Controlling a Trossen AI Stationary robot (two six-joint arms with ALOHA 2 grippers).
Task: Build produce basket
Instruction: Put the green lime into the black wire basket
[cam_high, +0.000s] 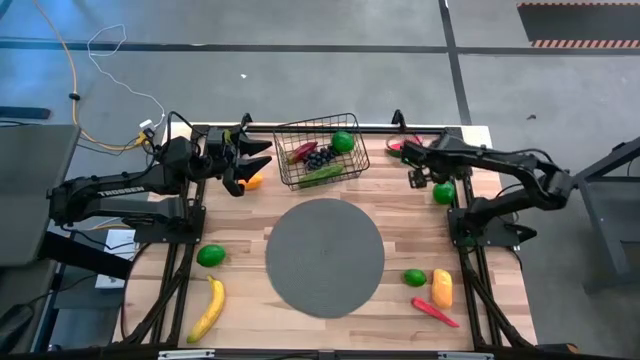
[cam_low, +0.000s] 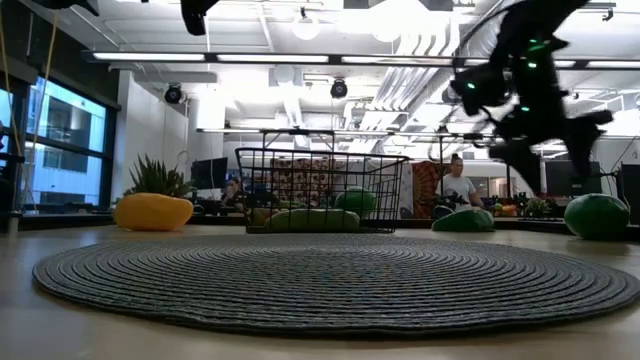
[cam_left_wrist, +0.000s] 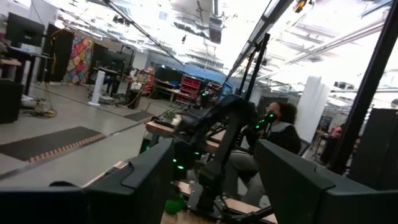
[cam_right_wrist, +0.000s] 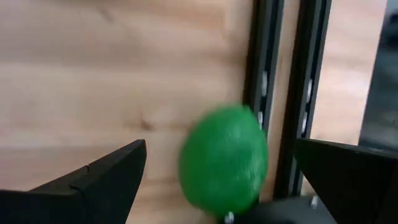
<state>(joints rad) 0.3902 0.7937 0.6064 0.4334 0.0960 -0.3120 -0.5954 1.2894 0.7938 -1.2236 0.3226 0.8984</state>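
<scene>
Lime at right rail (cam_high: 444, 193): a smooth, round, bright green toy fruit in the upper right of the high view, lying on the wooden table (cam_high: 250, 215) against the dark frame rail; the right wrist view shows it touching that rail.
Handling: it looks light, hard-skinned and rather slippery, so it would probably roll if nudged. I judge the safest hold is across its widest middle, with one finger going between lime and rail.
Right gripper (cam_high: 418, 178): just beside the lime, up and to its left in the high view. Fingers spread wide, nothing between them; the lime sits ahead of the gap in the wrist view.
Left gripper (cam_high: 237, 168): upper left of centre, raised above an orange-yellow piece (cam_high: 254, 181) and just left of the basket; its fingers are parted and empty.
Basket (cam_high: 320, 152): black wire mesh, top centre, already holding a lime, dark grapes, a red chilli and a cucumber.
Produce left out: a lime (cam_high: 210, 255) and banana (cam_high: 208, 309) lower left; a lime (cam_high: 414, 277), an orange-yellow piece (cam_high: 441, 288) and a chilli (cam_high: 435, 312) lower right.
Grey disc (cam_high: 324, 256): centre, bare.
</scene>
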